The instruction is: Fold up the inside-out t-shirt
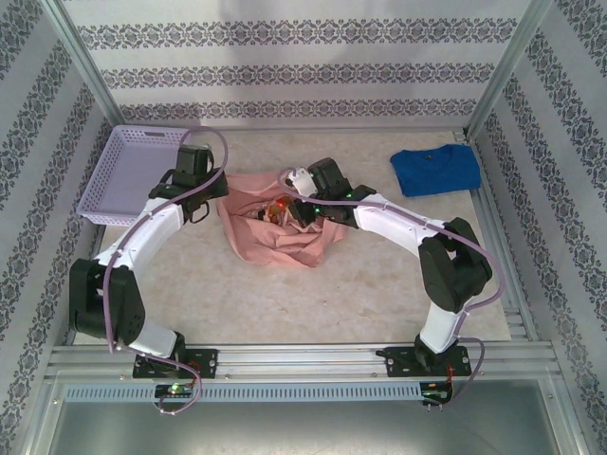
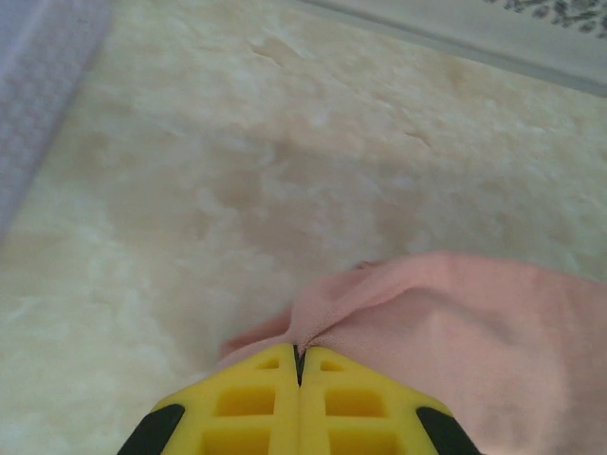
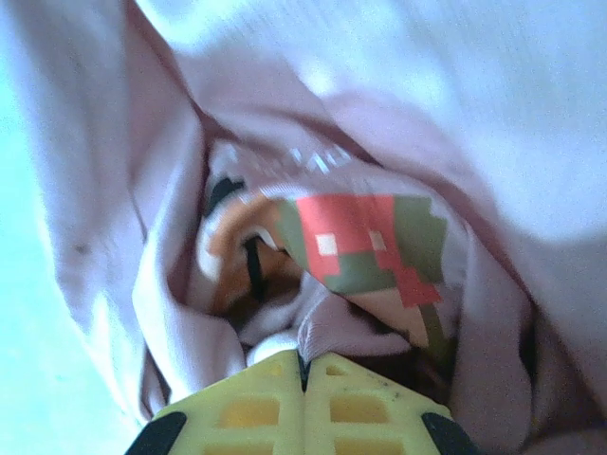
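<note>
At tabletop (image 1: 379, 284) centre, the inside-out t-shirt (image 1: 280, 242) sat crumpled: salmon-pink, seams out, with the print (image 3: 365, 246) bunched inside the opening. Our left pincer (image 2: 300, 365) was fully closed, nipping the shirt's 9 o'clock edge. Our right pincer (image 3: 303, 365) was closed on a fold inside the opening, near 3 o'clock. We judged both grips were set to pull the shirt right-side out before folding. The lilac basket (image 1: 128, 175) lay at 10 o'clock, the blue t-shirt (image 1: 436, 171) at 2.

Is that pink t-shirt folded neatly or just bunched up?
Bunched up. The pink t-shirt lies in a rumpled heap, its print sunk among loose wrinkles; left pincer and right pincer pinch its cloth.
</note>
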